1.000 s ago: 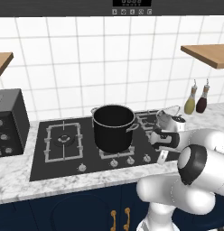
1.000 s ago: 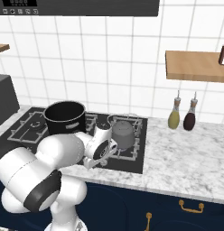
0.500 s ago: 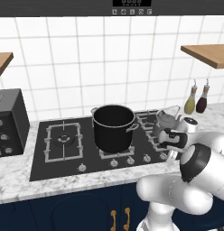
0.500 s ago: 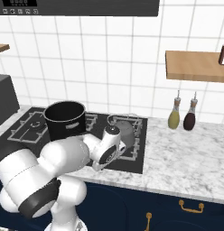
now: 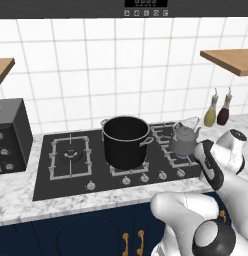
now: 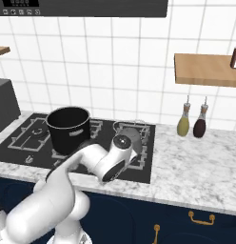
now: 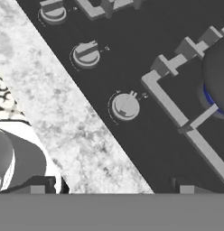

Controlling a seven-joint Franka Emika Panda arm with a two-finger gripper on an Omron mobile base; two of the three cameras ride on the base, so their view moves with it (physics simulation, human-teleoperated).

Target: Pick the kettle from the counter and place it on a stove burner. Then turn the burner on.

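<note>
A: What is nearest?
B: The marble desk (image 5: 71, 202) edge, then the row of knobs; one knob (image 7: 125, 106) lies just ahead of the gripper (image 7: 111, 187), whose jaws stand spread wide, holding nothing.
A: And the kettle (image 5: 184, 140)?
B: On the near right burner (image 5: 177, 159) of the cooktop (image 5: 46, 177), blue flame under it. The black pot (image 5: 125, 141) is just left of it; two bottles (image 5: 218, 110) stand far right.

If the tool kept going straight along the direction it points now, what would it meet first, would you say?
Most likely the black cooktop near its front edge, close to the round control knob centred in the hand view. The tool's tips stand apart. Depth is hard to judge, so it might land beside the knob rather than on it.
</note>
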